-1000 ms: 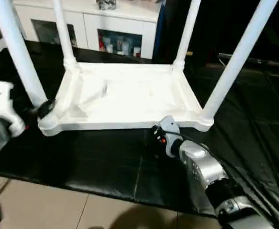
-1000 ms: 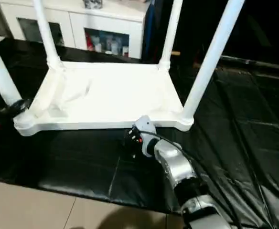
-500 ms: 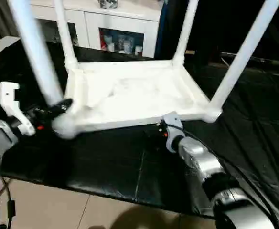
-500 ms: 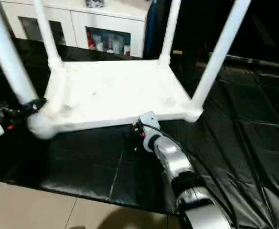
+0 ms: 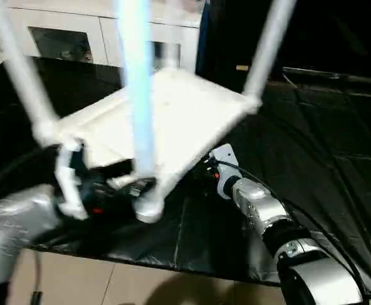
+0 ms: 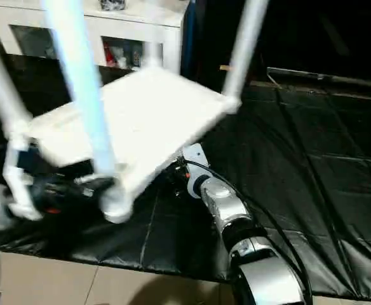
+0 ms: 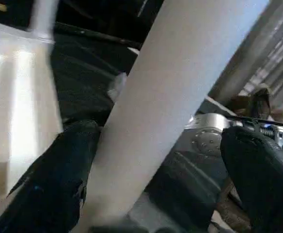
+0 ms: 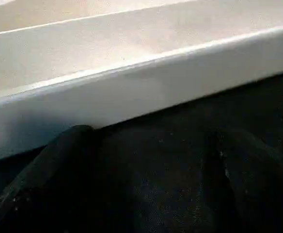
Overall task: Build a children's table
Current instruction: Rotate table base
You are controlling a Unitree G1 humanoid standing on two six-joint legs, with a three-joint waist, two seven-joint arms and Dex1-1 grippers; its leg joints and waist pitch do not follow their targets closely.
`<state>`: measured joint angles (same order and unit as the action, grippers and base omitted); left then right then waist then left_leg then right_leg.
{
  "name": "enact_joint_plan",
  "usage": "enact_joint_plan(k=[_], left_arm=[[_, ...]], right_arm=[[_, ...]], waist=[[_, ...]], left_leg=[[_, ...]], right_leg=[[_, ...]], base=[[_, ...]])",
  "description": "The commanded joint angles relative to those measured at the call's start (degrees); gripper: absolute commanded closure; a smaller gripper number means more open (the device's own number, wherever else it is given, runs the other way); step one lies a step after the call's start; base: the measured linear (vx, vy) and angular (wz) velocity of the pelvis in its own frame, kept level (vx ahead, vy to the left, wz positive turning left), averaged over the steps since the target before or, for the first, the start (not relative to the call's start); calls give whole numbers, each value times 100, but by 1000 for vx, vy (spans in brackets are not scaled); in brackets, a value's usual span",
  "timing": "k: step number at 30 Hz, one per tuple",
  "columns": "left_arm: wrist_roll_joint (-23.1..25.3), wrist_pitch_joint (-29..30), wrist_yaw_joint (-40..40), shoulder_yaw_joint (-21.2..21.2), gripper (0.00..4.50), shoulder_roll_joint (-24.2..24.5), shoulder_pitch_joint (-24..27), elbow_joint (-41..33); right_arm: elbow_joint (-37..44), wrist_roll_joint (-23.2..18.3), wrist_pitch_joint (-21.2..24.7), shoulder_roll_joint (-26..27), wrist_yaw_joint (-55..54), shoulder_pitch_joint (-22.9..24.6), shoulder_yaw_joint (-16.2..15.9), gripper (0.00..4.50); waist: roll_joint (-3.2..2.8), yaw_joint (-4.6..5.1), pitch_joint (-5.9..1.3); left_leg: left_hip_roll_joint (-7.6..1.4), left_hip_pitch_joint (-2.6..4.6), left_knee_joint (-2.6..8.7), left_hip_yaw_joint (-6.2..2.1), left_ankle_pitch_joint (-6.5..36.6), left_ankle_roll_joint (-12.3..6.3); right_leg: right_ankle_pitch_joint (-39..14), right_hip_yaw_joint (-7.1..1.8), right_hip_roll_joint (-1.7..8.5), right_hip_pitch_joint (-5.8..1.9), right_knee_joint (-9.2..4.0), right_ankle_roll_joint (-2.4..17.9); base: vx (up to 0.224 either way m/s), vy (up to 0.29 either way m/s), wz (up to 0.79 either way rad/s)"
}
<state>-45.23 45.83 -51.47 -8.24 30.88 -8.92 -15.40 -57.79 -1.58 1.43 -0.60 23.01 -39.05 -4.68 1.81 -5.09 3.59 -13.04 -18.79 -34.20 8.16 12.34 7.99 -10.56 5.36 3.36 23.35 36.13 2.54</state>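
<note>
The children's table stands upside down on the black mat, tilted and turned, so one corner of its white top [image 5: 185, 114] points at me. Its white legs rise from the corners; the nearest leg [image 5: 136, 82] is blurred. My left gripper [image 5: 132, 188] is open around the foot of that leg. In the left wrist view the leg [image 7: 180, 82] leans on one black finger [image 7: 59, 184] and stands apart from the other finger [image 7: 262, 170]. My right gripper [image 8: 158, 138] is open and holds nothing, low against the top's near edge [image 8: 132, 92], by the right wrist [image 5: 227, 181].
A white cabinet [image 5: 77, 32] with glass doors stands behind the table. The black mat [image 5: 325, 140] spreads wide to the right. Tiled floor [image 5: 141, 286] begins at the mat's near edge. A black cable [image 5: 300, 216] runs along my right forearm.
The table has swung round and tipped, and its near left corner has come toward the middle. My left gripper has moved right with that corner's leg. The right gripper has hardly moved.
</note>
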Motion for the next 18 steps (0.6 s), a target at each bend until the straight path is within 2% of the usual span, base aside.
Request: enact_joint_plan(k=[1, 6, 7, 10, 11, 12, 14, 15, 16, 17, 18], left_arm=[[-70, 87, 32, 506, 3, -175, -126, -246], [62, 41, 197, 797, 3, -521, -445, -134], [62, 41, 197, 797, 3, -521, -445, -134], [238, -40, 230, 1089, 3, -881, -832, 110], [303, -77, 245, 1177, 3, -984, -953, 200], [332, -99, 260, 1218, 3, -1031, -1009, 247], [443, -220, 345, 1271, 3, -1107, -1087, 361], [526, -310, 407, 1288, 3, -1150, -1140, 464], [699, -512, 519, 1319, 3, -1213, -1243, 669], [779, -615, 564, 1315, 3, -1249, -1288, 767], [807, -642, 572, 1312, 3, -1265, -1305, 797]], right_arm=[[-102, 19, -66, 202, 127, -191, -89, 0], [-202, 34, -149, 219, 186, -232, -85, 0], [-202, 34, -149, 219, 186, -232, -85, 0], [-263, 42, -211, 253, 230, -263, -77, 0], [-281, 50, -235, 265, 224, -277, -68, 0], [-289, 56, -252, 270, 213, -285, -58, 0], [-302, 51, -277, 253, 178, -288, -28, 0], [-322, 46, -284, 224, 131, -291, 1, 0], [-365, 74, -306, 149, 10, -296, 33, 0], [-374, 103, -317, 95, -104, -287, 48, 0], [-381, 113, -323, 77, -147, -286, 57, 0]], waist=[[-155, -16, -352], [-155, 2, -361], [-176, -6, -365], [-190, -7, -367], [-223, 4, -377], [-202, 4, -379], [-199, -1, -387], [-231, 0, -386], [-207, 6, -380], [-224, 0, -379], [-219, -1, -375]], left_leg=[[14, -96, 460, 97, 1007, 99], [22, -90, 444, 104, 952, 84], [19, -86, 440, 105, 936, 86], [26, -96, 431, 108, 889, 92], [27, -107, 429, 97, 848, 100], [31, -97, 421, 111, 841, 87], [32, -106, 416, 104, 779, 63], [27, -103, 417, 99, 791, 69], [35, -99, 414, 108, 837, 57], [37, -73, 411, 115, 916, 54], [38, -76, 413, 114, 920, 48]], right_leg=[[-1245, -340, 393, -353, -399, 975], [-1142, -338, 385, -353, -396, 1001], [-1111, -335, 385, -351, -397, 1010], [-1016, -335, 387, -366, -396, 1037], [-942, -337, 392, -385, -377, 1052], [-924, -334, 385, -373, -397, 1047], [-811, -335, 382, -388, -377, 1086], [-795, -332, 383, -386, -374, 1099], [-860, -327, 375, -381, -390, 1090], [-971, -327, 372, -364, -417, 1063], [-1021, -328, 373, -365, -422, 1049]], base=[[0, 0, 0], [0, 0, 0], [0, 0, 0], [0, 0, 0], [0, 0, 0], [0, 0, 0], [0, 0, 0], [0, 0, 0], [0, 0, 0], [0, 0, 0], [0, 0, 0]])
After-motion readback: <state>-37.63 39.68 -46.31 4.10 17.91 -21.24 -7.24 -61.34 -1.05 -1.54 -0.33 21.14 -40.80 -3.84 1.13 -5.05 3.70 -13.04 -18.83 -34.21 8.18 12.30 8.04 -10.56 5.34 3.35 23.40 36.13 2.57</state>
